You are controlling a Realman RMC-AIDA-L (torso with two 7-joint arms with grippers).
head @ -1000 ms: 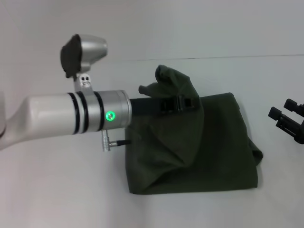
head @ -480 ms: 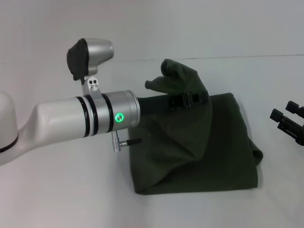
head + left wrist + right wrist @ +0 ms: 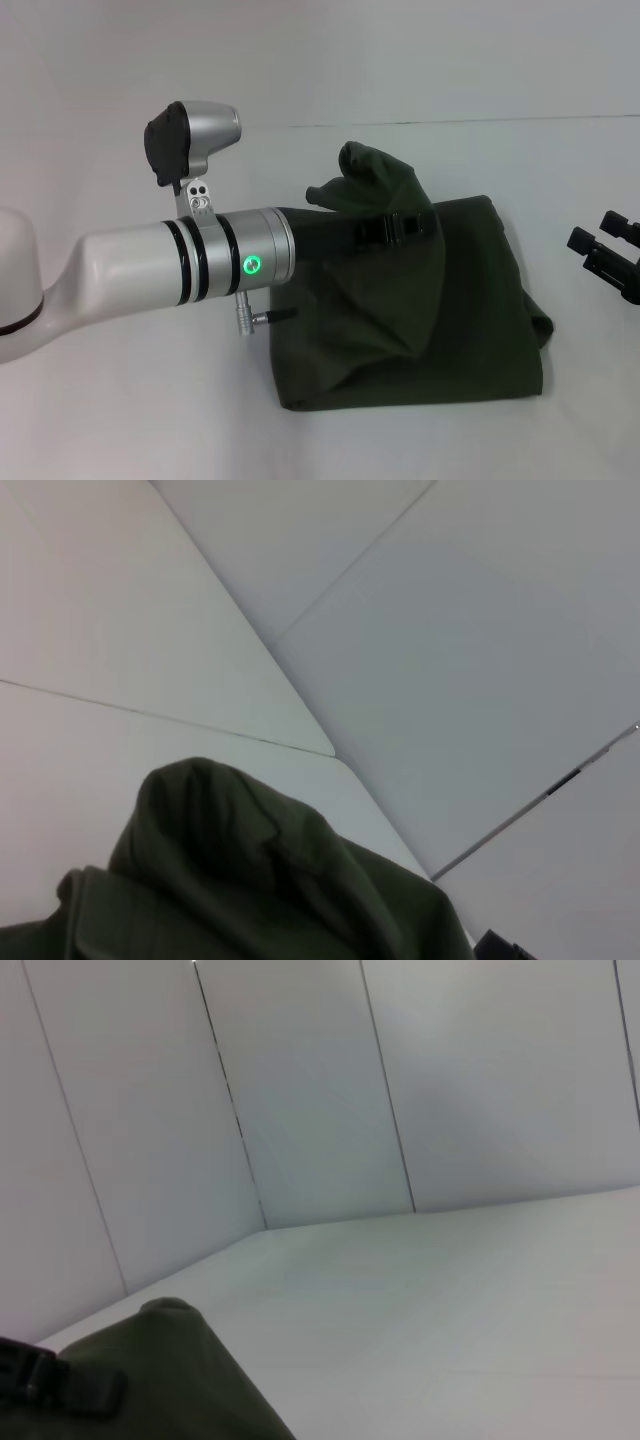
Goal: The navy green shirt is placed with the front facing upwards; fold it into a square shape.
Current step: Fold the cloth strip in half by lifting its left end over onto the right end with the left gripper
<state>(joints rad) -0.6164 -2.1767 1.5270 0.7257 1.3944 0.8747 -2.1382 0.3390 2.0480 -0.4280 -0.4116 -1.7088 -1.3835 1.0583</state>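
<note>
The navy green shirt (image 3: pixel 440 320) lies partly folded on the white table, plain green side showing, no print in view. My left gripper (image 3: pixel 398 226) reaches over it from the left and is shut on a raised fold of its cloth, which bunches up above the fingers. The held cloth also shows in the left wrist view (image 3: pixel 230 880) and the right wrist view (image 3: pixel 170 1380), where the left gripper (image 3: pixel 50 1385) shows black at the edge. My right gripper (image 3: pixel 600 250) hangs open and empty at the far right, apart from the shirt.
The white table (image 3: pixel 150 420) stretches all around the shirt, with a pale wall behind it. My left forearm (image 3: pixel 170 270) covers the table's left middle.
My left gripper has barely moved, still holding the raised fold of the shirt. The right gripper has stayed in place.
</note>
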